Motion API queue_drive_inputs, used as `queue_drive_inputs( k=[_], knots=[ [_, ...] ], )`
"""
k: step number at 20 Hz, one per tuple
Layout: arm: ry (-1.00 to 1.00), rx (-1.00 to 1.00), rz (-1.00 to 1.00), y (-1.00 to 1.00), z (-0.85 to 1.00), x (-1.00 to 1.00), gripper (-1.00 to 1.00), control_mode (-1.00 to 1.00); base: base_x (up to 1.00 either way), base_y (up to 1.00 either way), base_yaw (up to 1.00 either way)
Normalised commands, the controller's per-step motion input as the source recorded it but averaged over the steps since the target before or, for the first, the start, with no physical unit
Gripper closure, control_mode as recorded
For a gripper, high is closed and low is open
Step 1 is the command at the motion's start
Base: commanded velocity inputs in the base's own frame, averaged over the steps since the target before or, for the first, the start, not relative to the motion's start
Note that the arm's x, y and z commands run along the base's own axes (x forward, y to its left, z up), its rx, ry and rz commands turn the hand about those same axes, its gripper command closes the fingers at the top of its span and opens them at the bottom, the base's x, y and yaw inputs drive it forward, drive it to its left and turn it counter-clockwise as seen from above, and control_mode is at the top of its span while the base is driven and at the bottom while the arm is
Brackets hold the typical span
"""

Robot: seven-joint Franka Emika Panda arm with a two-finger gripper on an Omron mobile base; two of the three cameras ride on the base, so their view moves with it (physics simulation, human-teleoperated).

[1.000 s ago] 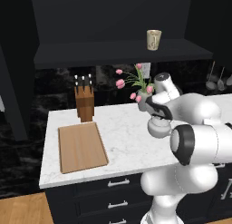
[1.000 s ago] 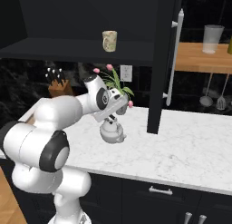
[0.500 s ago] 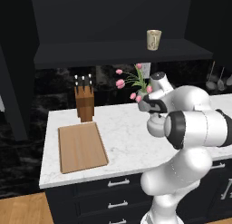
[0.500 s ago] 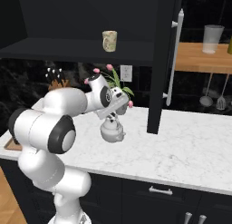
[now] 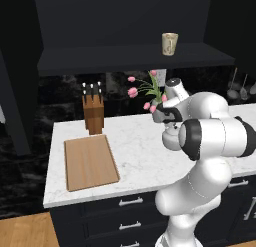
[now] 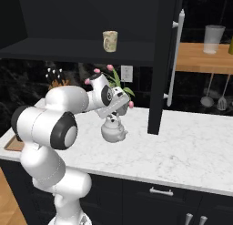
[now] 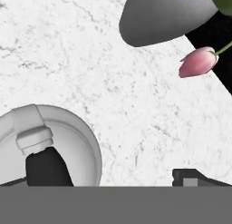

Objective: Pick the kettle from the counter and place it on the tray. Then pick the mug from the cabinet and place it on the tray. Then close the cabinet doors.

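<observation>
The silver-white kettle stands on the marble counter, in front of the flowers. My gripper hangs open just above it, pointing down. In the hand view the kettle lies at the lower left with its dark handle up, and the open gripper holds nothing. The wooden tray lies flat at the counter's left end, well away from the kettle. The cream mug stands on the shelf of the open black cabinet. One cabinet door stands swung open, with its silver bar handle.
A grey vase with pink tulips stands close behind the kettle. A wooden knife block is behind the tray. The open door's lower edge hangs over the counter to the right of the kettle.
The arm's elbow has swung up and round. The hand has stayed above the kettle with its jaws open. The kettle has moved slightly towards the back of the counter.
</observation>
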Motion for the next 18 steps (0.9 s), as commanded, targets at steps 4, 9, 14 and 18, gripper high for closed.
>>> queue_drive_inputs(
  k=[4, 9, 14, 18],
  knots=[
    [-0.03, 0.0, 0.02, -0.02, -0.35, -0.18, 1.0, -1.0, 0.0, 0.0, 0.0],
    [-0.03, 0.0, 0.02, 0.0, -0.36, -0.28, 1.0, -1.0, 0.0, 0.0, 0.0],
    [-0.02, 0.0, 0.02, 0.0, -0.3, -0.34, 1.0, -1.0, 0.0, 0.0, 0.0],
    [0.0, 0.0, 0.05, 0.0, -0.16, -0.34, 1.0, -1.0, 0.0, 0.0, 0.0]
  ],
)
